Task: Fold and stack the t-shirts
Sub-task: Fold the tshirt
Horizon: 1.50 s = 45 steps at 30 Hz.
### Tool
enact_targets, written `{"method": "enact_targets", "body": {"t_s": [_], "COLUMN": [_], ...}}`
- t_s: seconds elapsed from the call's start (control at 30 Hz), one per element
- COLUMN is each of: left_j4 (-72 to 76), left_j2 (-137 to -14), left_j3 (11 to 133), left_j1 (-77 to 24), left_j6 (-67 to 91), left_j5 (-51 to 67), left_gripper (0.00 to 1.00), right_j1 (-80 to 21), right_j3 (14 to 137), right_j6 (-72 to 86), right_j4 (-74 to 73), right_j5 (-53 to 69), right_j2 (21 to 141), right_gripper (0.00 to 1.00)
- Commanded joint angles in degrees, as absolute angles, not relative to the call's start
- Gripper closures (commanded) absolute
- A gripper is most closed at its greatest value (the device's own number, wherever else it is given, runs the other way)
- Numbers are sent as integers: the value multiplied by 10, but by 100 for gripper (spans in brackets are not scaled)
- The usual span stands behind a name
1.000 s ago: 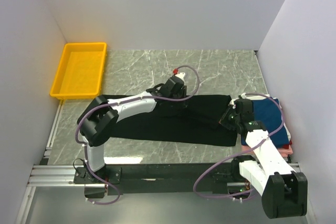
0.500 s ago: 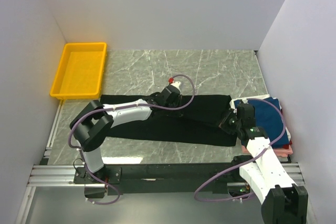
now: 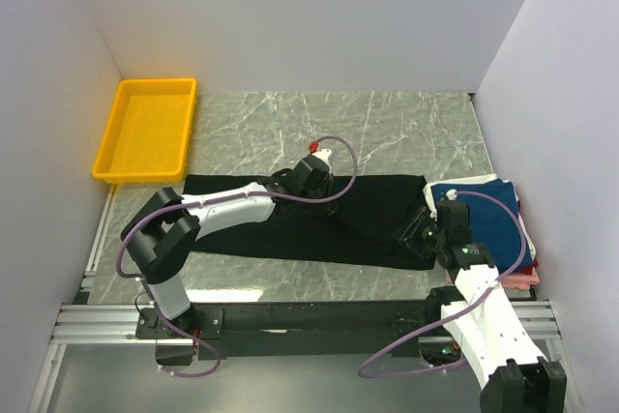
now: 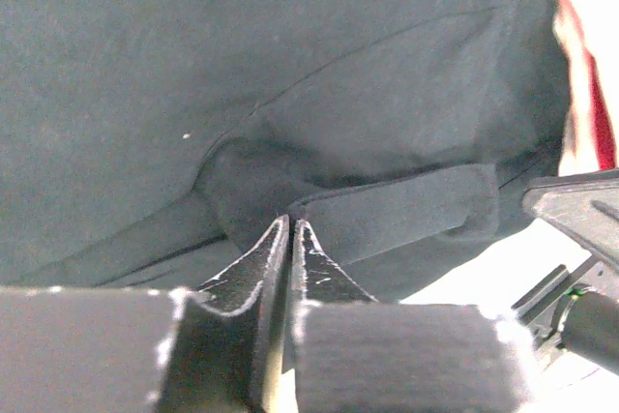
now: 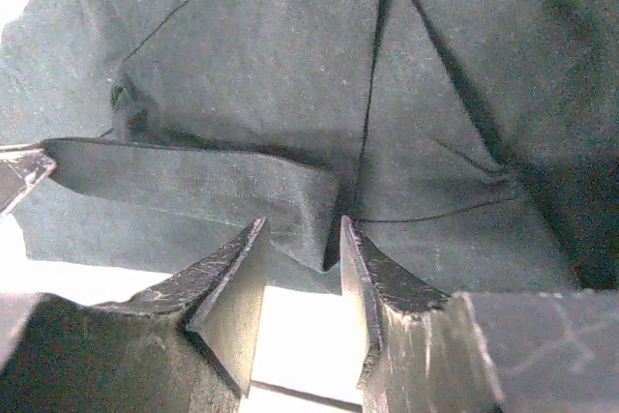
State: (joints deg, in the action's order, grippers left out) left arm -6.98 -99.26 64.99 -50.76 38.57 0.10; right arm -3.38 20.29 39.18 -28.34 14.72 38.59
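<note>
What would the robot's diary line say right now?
step: folding black t-shirt | left pincer: shut on shirt | right pincer: open at hem

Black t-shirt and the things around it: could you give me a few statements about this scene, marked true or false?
1. The black t-shirt lies on the table. True.
2. The yellow tray holds a folded shirt. False: nothing shows in it.
3. The right gripper is open at a hem of the black t-shirt. True.
4. The left gripper hangs wide open over bare table. False: it is pinched shut on the black cloth.
5. A folded navy t-shirt lies at the table's right side. True.
</note>
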Motion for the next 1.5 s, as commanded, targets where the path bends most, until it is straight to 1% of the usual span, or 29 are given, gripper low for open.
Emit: {"method": "enact_targets", "body": {"t_s": [0.0,0.03,0.13,0.2,0.27,0.37,0.57,0.6,0.73,0.9,0.93,1.0,1.03,1.1,1.3,1.47], "left_j4": [-86,-91,-114,-132,-151,-165,-158,-159,-160,-136,-134,-130,-127,-105,-69,-58], "left_j2": [-986,-987,-992,-995,-994,-978,-947,-953,-996,-1055,-1061,-1075,-1077,-1071,-1051,-1048], "left_j3": [646,649,659,666,675,676,703,713,784,811,809,802,785,742,637,607], "left_j1": [-506,-507,-507,-507,-507,-507,-507,-507,-510,-521,-526,-531,-536,-541,-548,-548], "left_j6": [379,380,382,381,382,390,393,392,395,415,417,426,430,441,468,476], "left_j5": [2,-8,-43,-60,-69,-92,-66,-60,-7,28,31,33,33,35,31,31], "left_gripper": [89,83,71,69,64,63,67,67,74,80,85,90,96,99,100,100], "right_j1": [-38,-39,-41,-42,-46,-51,-70,-71,-76,-95,-107,-122,-135,-148,-170,-171], "right_j3": [211,211,211,214,218,226,261,264,267,262,260,254,248,240,201,184], "right_j6": [393,393,391,392,392,396,409,410,416,429,432,438,440,449,458,458], "right_j4": [-289,-289,-292,-294,-299,-295,-239,-230,-177,-136,-131,-127,-123,-120,-111,-117], "right_j5": [150,153,153,153,154,153,145,137,133,123,121,112,111,107,105,107], "right_j2": [374,373,368,365,358,352,417,438,491,542,547,553,553,551,544,535], "right_gripper": [57,57,57,57,57,57,60,60,62,63,63,64,64,64,64,64]}}
